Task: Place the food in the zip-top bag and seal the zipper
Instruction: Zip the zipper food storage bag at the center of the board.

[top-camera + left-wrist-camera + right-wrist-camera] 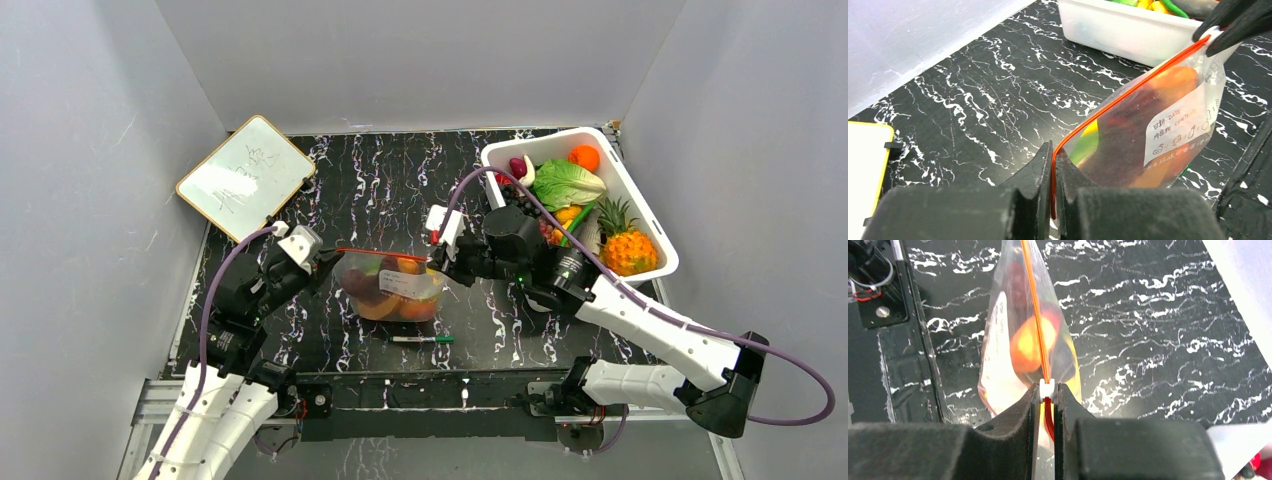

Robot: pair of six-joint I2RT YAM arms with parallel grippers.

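Nearest the arm bases, a green-and-white marker pen (pixel 420 340) lies on the black marbled table (pixel 400 190), just in front of the zip-top bag (pixel 390 288) and not part of the job. The bag stands mid-table, mouth up, with the food (pixel 385 300) (orange, red and yellow-green pieces) already inside. Step in hand, as judged: sealing. The zipper (pixel 380 253) runs as one thin orange-red line, stretched straight between the two arms. Whether the track is fully pressed shut along its length cannot be told. To do this well, hold the strip taut and level, with one end anchored. Run the slider strictly along the line of the track, without lifting or twisting. Slack would let the film bunch ahead of the slider, and too hard a pull could drag the bag or tear a corner free. The left fingers (pixel 1040 165) are closed to a narrow slit on the zipper's left end, with the strip visible between them. The right fingers (pixel 1028 410) are likewise nearly together, pinching the white slider (pixel 1046 387) at the right end. Farther back, the white tub (pixel 648 212) holds a toy pineapple, lettuce and other fruit. A small whiteboard (pixel 245 177) leans at the far left.
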